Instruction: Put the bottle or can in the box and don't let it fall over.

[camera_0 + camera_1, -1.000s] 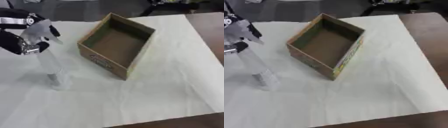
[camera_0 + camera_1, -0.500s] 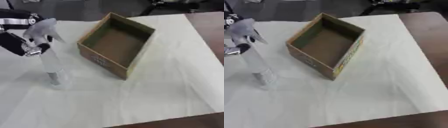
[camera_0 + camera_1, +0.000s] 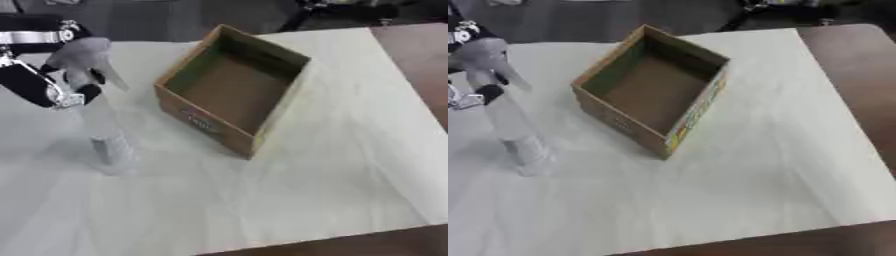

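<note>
light: even, soft | shadows: faint | focus: blurred throughout | glare: none

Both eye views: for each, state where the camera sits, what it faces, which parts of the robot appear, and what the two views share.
Left eye view: in the head, looking down at the box; left hand at the spray bottle.
Right eye view: beside it, same aim; the hand is cut by the left edge.
Shared: box, bottle, white cloth.

Clear bottle (image 3: 103,135); brown box (image 3: 233,88); white tablecloth (image 3: 332,165).
</note>
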You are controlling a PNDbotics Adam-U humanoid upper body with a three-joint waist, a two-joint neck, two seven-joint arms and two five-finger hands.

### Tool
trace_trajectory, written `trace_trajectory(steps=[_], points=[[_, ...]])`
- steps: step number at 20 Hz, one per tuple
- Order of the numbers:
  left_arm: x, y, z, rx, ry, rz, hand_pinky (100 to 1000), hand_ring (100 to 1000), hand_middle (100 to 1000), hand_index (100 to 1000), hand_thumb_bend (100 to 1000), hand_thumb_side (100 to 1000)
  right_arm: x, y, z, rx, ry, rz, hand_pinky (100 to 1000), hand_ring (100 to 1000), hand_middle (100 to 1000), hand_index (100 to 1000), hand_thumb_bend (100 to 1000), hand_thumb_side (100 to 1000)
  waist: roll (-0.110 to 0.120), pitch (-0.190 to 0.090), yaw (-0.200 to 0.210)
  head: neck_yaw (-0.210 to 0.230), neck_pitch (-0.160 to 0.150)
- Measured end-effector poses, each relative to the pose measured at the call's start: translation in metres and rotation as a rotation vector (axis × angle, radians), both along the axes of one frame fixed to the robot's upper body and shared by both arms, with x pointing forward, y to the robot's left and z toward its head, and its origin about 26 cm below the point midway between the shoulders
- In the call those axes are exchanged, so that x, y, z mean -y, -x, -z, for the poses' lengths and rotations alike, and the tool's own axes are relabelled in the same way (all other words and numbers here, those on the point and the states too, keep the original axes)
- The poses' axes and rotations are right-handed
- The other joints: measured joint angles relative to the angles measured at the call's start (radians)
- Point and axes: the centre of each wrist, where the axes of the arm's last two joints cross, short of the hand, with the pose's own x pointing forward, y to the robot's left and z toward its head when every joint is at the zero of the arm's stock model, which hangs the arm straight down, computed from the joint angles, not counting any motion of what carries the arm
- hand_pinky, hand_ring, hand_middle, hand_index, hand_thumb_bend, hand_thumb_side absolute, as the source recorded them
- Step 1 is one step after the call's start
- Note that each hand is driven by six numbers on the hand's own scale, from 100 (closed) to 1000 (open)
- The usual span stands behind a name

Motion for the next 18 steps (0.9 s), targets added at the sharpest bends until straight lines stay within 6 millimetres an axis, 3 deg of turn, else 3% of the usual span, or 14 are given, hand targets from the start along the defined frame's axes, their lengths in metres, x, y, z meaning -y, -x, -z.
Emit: trace_trajectory(steps=[6,9,11,18], points=[[-0.0003,-0.0009,-0.0017,0.014,0.030,-0.034,100,206,240,461,100,177,-0.0001,0.0000,0.0007,-0.004,0.000,-0.002,810,1000,789,903,100,458,0.000,0.000,0.002,0.000,0.000],[0.0009,-0.0020,-0.0012,0.011,0.043,-0.046,100,100,165,381,100,185,-0.0003,0.0003,0.0028,-0.009,-0.004,-0.003,810,1000,788,902,100,460,0.001,0.000,0.002,0.000,0.000],[0.0015,-0.0026,-0.0014,0.010,0.045,-0.051,100,100,101,305,100,180,0.0003,0.0008,0.0038,-0.012,-0.006,-0.001,810,1000,788,902,100,460,0.002,0.000,0.002,0.000,0.000],[0.0024,-0.0025,-0.0022,0.025,0.046,-0.044,100,100,100,227,100,169,0.0005,0.0010,0.0040,-0.013,-0.006,0.000,811,1000,786,902,100,458,0.004,-0.001,-0.001,0.000,-0.002]])
